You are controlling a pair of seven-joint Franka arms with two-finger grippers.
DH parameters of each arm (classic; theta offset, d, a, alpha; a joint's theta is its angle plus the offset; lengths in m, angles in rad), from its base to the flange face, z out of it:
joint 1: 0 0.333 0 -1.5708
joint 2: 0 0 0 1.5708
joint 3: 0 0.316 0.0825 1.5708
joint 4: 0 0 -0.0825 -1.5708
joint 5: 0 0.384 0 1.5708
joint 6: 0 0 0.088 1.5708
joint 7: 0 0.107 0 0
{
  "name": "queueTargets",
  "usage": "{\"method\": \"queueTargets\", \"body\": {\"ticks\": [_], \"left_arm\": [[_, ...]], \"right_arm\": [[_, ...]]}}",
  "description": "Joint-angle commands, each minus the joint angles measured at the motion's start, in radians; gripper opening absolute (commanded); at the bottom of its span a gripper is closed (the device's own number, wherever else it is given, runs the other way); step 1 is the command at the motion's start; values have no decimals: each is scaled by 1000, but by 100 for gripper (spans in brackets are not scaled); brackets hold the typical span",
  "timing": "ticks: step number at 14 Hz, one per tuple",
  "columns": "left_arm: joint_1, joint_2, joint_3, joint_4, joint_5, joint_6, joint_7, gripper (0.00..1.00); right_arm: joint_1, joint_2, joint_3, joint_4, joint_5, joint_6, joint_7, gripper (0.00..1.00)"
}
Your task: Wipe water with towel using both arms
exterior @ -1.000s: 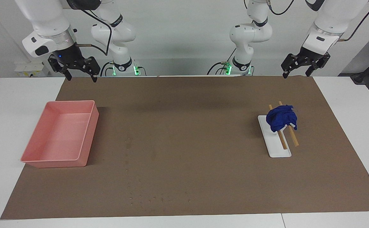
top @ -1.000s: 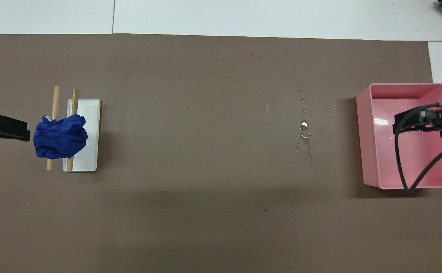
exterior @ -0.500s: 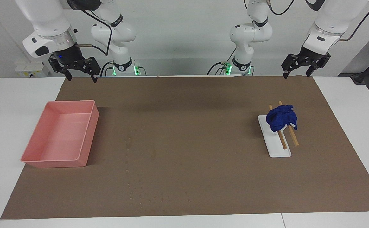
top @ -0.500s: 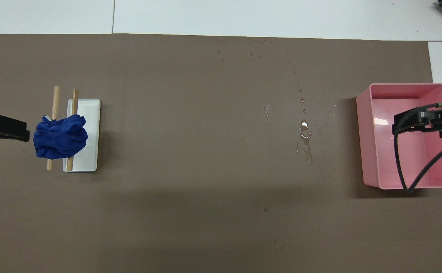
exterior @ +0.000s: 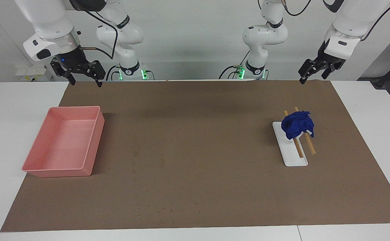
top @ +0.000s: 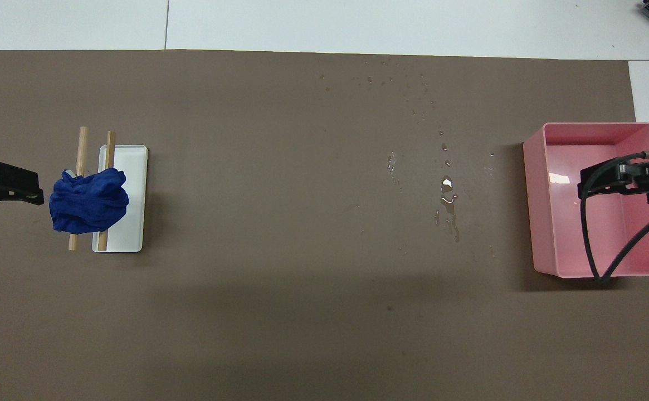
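Both tools spread wide, empty: left tool (exterior: 310, 76) up over the mat (exterior: 201, 110) edge, right tool (exterior: 82, 77) likewise; towel (exterior: 297, 124) on sticks (exterior: 304, 145) over tray (exterior: 290, 154), water (top: 448, 192) mid-mat near bin (exterior: 64, 142).

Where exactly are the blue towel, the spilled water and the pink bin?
blue towel (exterior: 297, 125), facing view: middle of the crumpled lump lying on the sticks.
water (top: 448, 192), overhead view: the largest shiny puddle among the droplets.
pink bin (exterior: 94, 141), facing view: its side wall nearest the water.
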Motion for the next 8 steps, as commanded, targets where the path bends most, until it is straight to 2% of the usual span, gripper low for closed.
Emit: {"method": "queueTargets", "body": {"ticks": [1,4,6,8], "left_arm": [[10,-99,-5,-187,5,148,-169,100],[48,-172,-5,-361,5,318,-377,100],[75,-172,-4,-404,5,368,-484,100],[98,-167,-5,-454,4,446,-674,100]], "right_arm": [[-6,-26,6,-30,13,5,18,100],[-3,-26,8,-30,13,5,18,100],[-2,-26,8,-30,13,1,23,100],[-2,-26,8,-29,13,5,23,100]]}}
